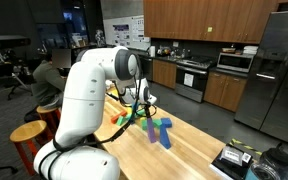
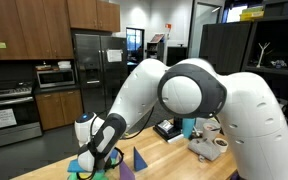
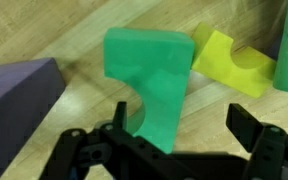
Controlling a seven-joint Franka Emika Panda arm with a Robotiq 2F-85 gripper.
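1. Directly ahead of the claw point(image 3: 179, 118), the green block point(image 3: 149, 80) lies on the wooden table point(image 3: 84, 30). Its near end reaches in between the open fingers.
2. Its long axis runs outward from the claw, slightly slanted. The wide end points away from the claw, and the curved notch faces the purple block point(image 3: 19, 85).
3. The claw is spread fully wide and grips nothing. Whether a finger brushes the green block, I cannot tell.
4. Beyond the claw, a yellow block point(image 3: 229, 62) sits just beside the green block's far corner. The purple block lies apart on the opposite side.
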